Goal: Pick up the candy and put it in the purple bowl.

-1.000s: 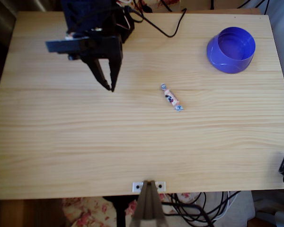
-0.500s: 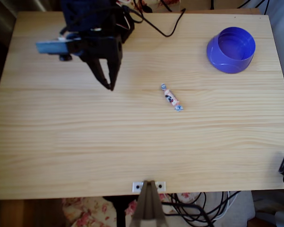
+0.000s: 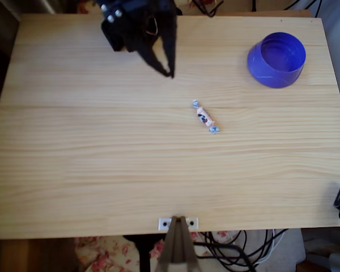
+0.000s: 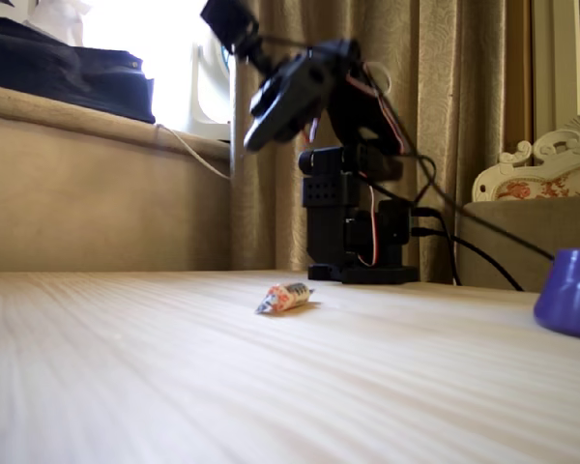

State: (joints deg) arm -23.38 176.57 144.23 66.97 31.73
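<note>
Pincer [image 3: 169, 72], black, jaws nearly closed and empty, has swung from ten o'clock to eleven o'clock of the small pink-white blue-ended wrapped candy [image 3: 205, 117], which lies untouched mid-table; approach under way, judged

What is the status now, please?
Claw empty, raised above the table, fingers near together. Candy lies alone mid-table. Purple bowl empty, far right corner. Path clear.
</note>
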